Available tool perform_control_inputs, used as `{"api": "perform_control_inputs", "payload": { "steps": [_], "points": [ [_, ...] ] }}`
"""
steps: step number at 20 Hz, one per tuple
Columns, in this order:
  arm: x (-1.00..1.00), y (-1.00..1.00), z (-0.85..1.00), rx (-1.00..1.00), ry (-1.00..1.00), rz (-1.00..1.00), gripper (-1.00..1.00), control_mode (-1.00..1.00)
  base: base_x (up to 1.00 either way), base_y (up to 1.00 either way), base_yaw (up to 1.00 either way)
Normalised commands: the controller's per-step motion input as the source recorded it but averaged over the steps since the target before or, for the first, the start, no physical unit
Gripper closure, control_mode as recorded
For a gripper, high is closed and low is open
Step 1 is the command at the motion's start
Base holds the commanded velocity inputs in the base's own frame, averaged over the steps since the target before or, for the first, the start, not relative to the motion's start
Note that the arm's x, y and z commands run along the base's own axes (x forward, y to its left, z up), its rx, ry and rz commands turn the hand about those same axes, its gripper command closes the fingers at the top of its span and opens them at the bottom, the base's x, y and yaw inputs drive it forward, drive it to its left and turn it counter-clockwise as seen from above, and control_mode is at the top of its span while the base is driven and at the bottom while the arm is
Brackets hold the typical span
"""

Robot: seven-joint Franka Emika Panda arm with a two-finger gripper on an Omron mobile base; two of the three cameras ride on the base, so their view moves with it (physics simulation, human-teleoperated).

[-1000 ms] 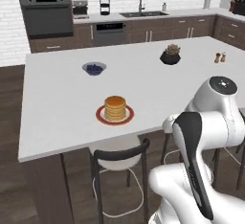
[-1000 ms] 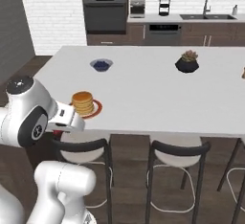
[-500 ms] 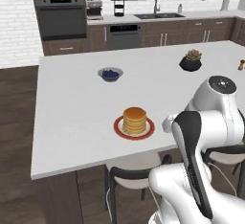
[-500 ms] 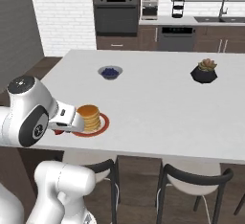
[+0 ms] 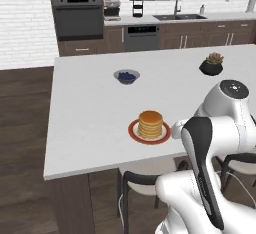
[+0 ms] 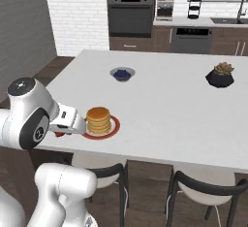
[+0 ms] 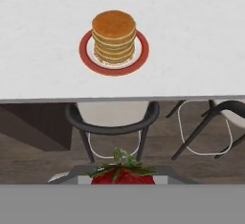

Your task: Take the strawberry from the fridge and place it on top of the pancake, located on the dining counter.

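The gripper [image 6: 60, 134] is showing low at the left of the right base view, tucked under the white forearm just short of the near counter edge, and a speck of red is peeking out beneath it. In the hand view that red resolves into the strawberry [image 7: 123, 173], green leaves up, sitting at the bottom centre of the frame where the fingertips belong, so the gripper is evidently holding the fruit closed between its fingers, though the fingers themselves are hardly distinguishable there.

The pancake [image 7: 114, 36] is standing as a neat stack on its red plate [image 7: 141, 55] in the upper middle of the hand view, set back from the near edge of the dining counter [image 7: 201, 41]. The hand is looking at it from off the counter, over a stool [image 7: 112, 122].

To do the carrying step well, the hand probably needs to be rising enough to clear both the counter edge and the top of the stack, then moving forward until the berry is centred above the top pancake before lowering; releasing low and gently should be keeping the round fruit from rolling off.

The left base view is hiding the gripper behind the arm's own bulk, but it is giving the counter layout: the bowl of blue berries [image 5: 126, 76] farther back and a dark potted plant [image 5: 212, 65] at the upper right, both well apart from the plate.
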Motion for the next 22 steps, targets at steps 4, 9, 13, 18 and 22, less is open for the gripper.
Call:
{"api": "perform_control_inputs", "payload": {
  "steps": [4,9,13,18,22],
  "points": [
    [0.00,0.00,0.00,0.00,0.00,0.00,1.00,1.00,0.04,0.11,0.19],
    [0.00,0.00,0.00,0.00,0.00,0.00,1.00,1.00,0.29,0.00,0.00],
    [0.00,0.00,0.00,0.00,0.00,0.00,1.00,1.00,0.19,0.06,-0.01],
    [0.00,0.00,0.00,0.00,0.00,0.00,1.00,1.00,0.03,0.05,-0.04],
    [0.40,0.10,0.01,-0.01,0.00,0.00,1.00,-1.00,0.08,0.02,0.00]
  ]
}}
